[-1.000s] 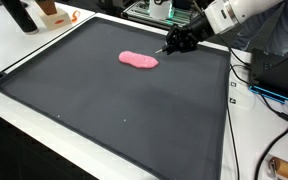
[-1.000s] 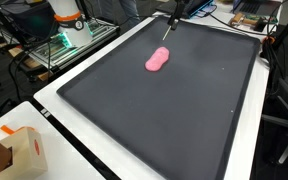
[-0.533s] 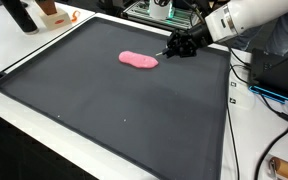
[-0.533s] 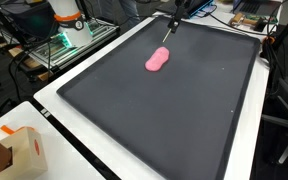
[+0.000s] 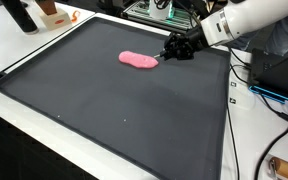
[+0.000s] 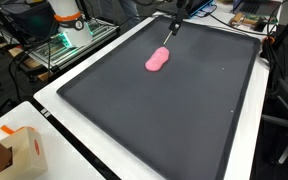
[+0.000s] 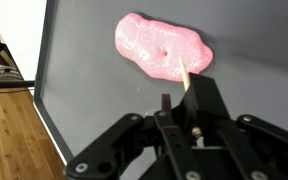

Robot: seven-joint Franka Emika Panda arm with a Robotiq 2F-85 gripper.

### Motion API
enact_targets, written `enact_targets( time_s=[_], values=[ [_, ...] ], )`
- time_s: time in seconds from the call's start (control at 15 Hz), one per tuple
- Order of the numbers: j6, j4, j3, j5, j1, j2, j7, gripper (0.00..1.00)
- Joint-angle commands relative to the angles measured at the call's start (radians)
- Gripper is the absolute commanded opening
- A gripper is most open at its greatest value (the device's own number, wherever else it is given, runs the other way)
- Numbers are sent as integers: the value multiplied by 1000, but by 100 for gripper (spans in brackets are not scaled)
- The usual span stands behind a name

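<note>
My gripper [image 7: 192, 108] pinches a thin stick [image 7: 183, 72], base hidden between the jaws, tip just above the pink lump [image 7: 154, 45] on the dark mat [image 7: 84, 100]

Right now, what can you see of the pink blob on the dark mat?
The pink blob is a flat, elongated lump with uneven rounded edges, and it looks like soft, slightly glittery putty. A small dent marks its middle. It lies flat on the dark mat, toward one end of it. The tip of a thin wooden stick, held in the fingers, is just above its near edge. Nothing touches it.
</note>
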Motion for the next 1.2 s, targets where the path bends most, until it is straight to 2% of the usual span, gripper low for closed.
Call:
enact_targets(
  time_s=[0.0,0.6,1.13],
  values=[
    [12,-2,0,2,-13,-6,-24,6],
    [94,-42,5,45,-76,-70,-114,6],
    [84,-47,-7,173,-127,-125,-241,6]
  ],
)
